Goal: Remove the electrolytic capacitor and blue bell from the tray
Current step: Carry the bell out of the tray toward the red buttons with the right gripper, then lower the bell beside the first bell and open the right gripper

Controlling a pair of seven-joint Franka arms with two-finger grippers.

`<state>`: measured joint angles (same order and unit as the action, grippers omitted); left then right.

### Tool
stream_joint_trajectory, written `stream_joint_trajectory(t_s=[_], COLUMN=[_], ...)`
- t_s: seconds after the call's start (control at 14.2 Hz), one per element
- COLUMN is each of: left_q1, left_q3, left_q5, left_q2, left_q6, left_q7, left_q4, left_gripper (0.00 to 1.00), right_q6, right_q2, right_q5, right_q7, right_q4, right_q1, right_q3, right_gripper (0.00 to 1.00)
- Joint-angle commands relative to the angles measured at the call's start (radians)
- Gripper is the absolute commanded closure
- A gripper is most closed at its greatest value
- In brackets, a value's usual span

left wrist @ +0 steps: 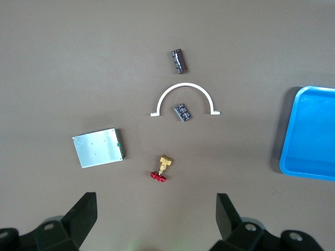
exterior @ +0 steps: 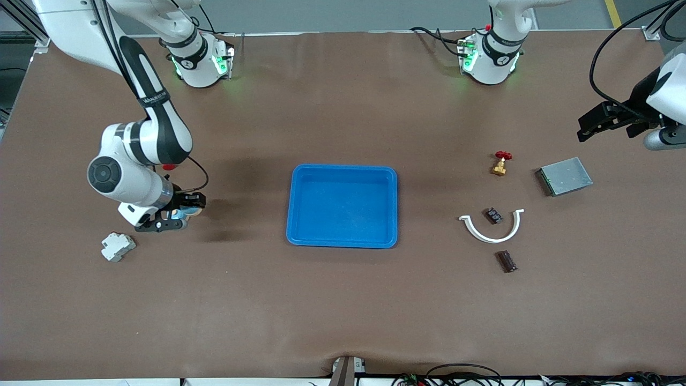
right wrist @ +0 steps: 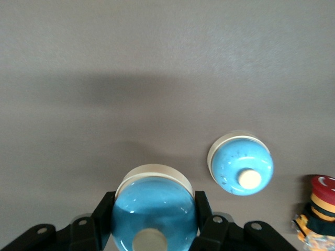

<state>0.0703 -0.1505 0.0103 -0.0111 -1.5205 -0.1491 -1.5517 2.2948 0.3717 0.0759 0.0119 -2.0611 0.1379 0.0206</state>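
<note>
The right gripper (right wrist: pixel 154 219) clamps a blue bell (right wrist: pixel 154 209) above the table near the right arm's end. The left gripper (left wrist: pixel 154 214) hangs wide open, waiting. The capacitor (exterior: pixel 506 261), probably the dark cylinder, lies nearest the front camera beside the white arc (exterior: pixel 491 228).

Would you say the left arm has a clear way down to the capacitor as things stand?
Probably yes: the left gripper is open and holds nothing, and the capacitor lies alone on bare table, apart from the white clip and another small dark part.
</note>
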Motion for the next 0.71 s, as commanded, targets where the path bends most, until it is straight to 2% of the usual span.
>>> stream_joint_trajectory(t_s=[0.0, 0.63], left_q1=[0.005, 0.002], left_q3=[0.002, 0.0], left_q5=[-0.018, -0.018], left_q2=[0.032, 0.026], left_q6=[-0.004, 0.0], left_q7=[0.023, 0.025], left_q4=[0.054, 0.056], left_gripper=[0.0, 0.0], right_q6=[-0.003, -0.002], right_q2=[0.036, 0.124], right_q5=[0.007, 0.008], right_q7=[0.002, -0.001], right_q4=[0.038, 0.113], right_q1=[-0.011, 0.008], right_q3=[-0.016, -0.019], right_gripper=[1.0, 1.0])
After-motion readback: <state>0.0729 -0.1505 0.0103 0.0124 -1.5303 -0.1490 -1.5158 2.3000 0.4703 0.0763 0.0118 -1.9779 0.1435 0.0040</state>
